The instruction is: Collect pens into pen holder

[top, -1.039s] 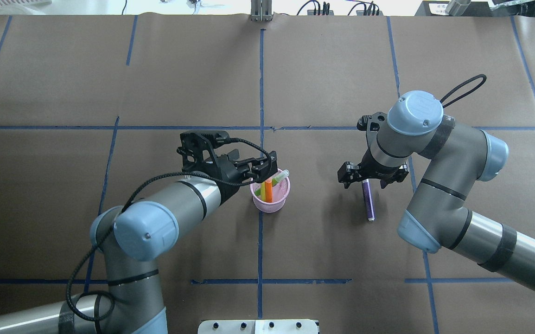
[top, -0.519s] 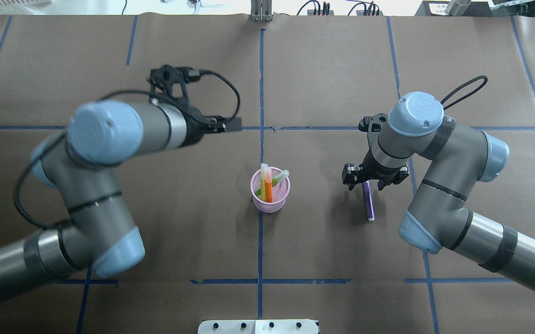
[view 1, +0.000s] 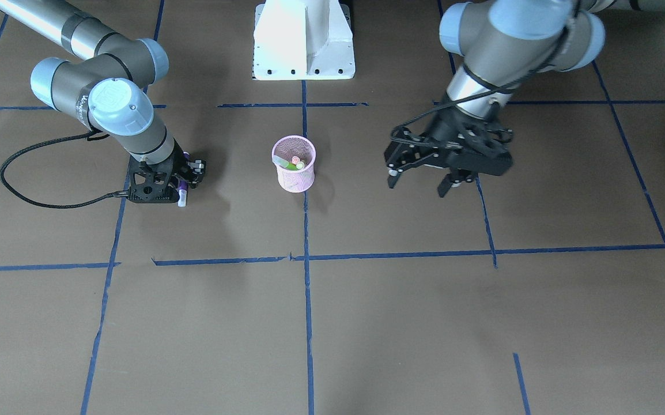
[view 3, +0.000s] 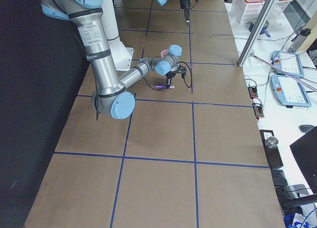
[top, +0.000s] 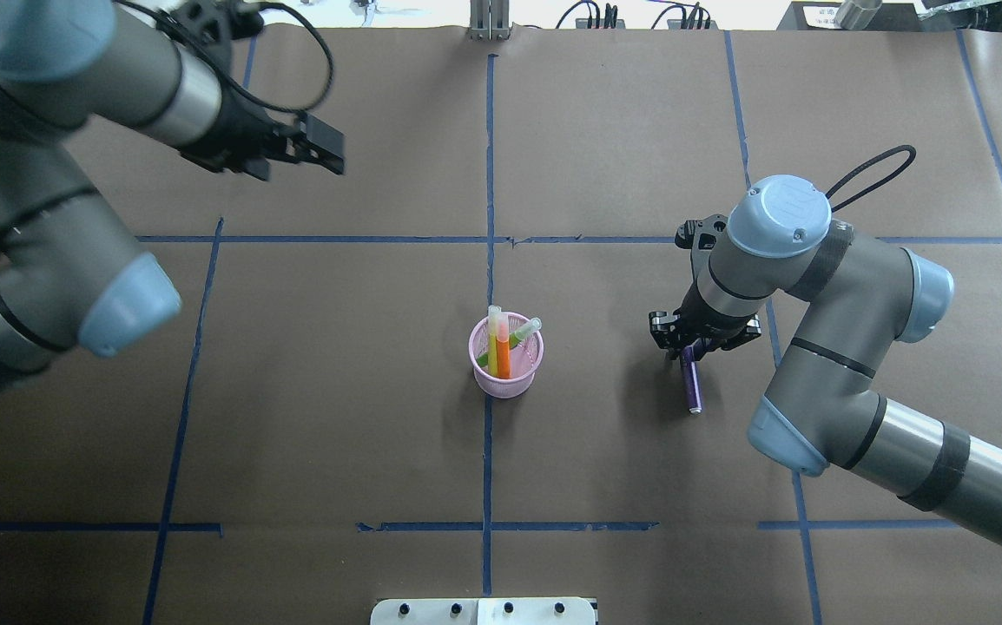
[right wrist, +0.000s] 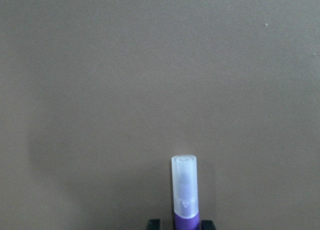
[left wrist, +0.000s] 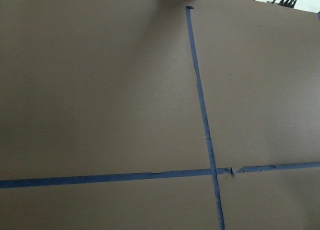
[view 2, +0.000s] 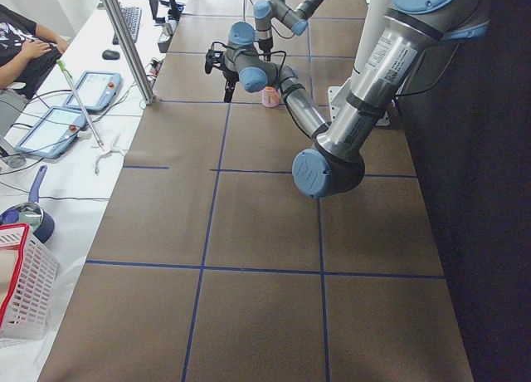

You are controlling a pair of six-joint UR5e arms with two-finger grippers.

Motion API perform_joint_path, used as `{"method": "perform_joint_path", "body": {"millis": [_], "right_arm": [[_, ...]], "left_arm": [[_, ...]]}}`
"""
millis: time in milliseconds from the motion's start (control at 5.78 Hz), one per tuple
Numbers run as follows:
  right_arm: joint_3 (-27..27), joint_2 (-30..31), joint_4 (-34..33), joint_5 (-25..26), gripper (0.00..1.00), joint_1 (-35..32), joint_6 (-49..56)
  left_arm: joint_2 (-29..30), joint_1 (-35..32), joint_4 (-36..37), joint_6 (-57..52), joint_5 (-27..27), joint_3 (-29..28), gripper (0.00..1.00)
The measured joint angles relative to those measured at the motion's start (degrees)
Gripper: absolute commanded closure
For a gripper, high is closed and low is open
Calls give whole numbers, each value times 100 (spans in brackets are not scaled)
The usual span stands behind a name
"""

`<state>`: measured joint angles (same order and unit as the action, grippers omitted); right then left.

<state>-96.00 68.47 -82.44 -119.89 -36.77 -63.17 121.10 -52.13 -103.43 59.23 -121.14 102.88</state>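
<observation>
The pink mesh pen holder (top: 505, 358) stands at the table's middle and also shows in the front view (view 1: 293, 167). An orange pen (top: 502, 351), a green pen (top: 522, 333) and a yellow one stand in it. A purple pen (top: 691, 386) lies on the table to its right. My right gripper (top: 692, 347) is down over the pen's far half, closing on it. In the right wrist view the pen's pale cap (right wrist: 184, 187) sticks out ahead between the fingertips. My left gripper (view 1: 419, 183) is open and empty, raised far left of the holder (top: 326, 156).
The white robot base block (view 1: 303, 40) stands at the table's near edge. Blue tape lines (top: 489, 174) cross the brown table cover. A black cable (top: 870, 174) loops off the right wrist. Tablets (view 2: 91, 91) and a white basket (view 2: 21, 291) lie beyond the far edge.
My left arm has lifted off the pen holder and swung up and far left. My right gripper has lowered onto the purple pen and drawn its fingers in around it.
</observation>
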Motion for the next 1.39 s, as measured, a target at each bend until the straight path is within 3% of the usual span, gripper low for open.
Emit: {"method": "perform_joint_path", "body": {"millis": [346, 693, 1039, 1385], "right_arm": [[-3, -2, 8, 8, 97, 28, -19], [-10, -12, 26, 25, 100, 41, -13], [-100, -75, 61, 296, 100, 43, -9], [-505, -76, 69, 845, 100, -14, 26]], "left_arm": [[-300, -1163, 382, -1140, -1253, -87, 0], [-738, -2239, 459, -2202, -2308, -256, 0], [-1188, -2822, 789, -3605, -2596, -589, 0], [-1407, -3125, 1436, -4980, -2074, -903, 0]]}}
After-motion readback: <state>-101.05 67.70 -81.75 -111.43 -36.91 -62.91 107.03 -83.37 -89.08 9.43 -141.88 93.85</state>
